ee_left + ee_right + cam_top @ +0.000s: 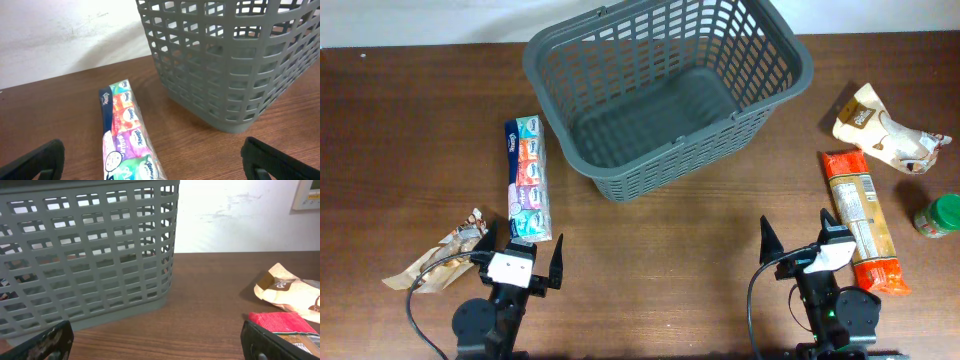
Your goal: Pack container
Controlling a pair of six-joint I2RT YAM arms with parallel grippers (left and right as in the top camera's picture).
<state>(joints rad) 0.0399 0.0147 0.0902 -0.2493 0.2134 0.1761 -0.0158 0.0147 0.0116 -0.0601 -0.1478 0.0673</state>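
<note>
The container (640,178) sits empty at the tabletop's (670,260) far middle, with the tissue pack (526,180) and pasta packet (860,215) flanking it, one near each arm. The left end effector (523,255) and right end effector (798,245) gape wide, holding nothing — likely poised for a first pick.

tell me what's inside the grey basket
Nothing shows inside the basket; from overhead its floor looks bare. Its near wall hides the floor's front edge.
</note>
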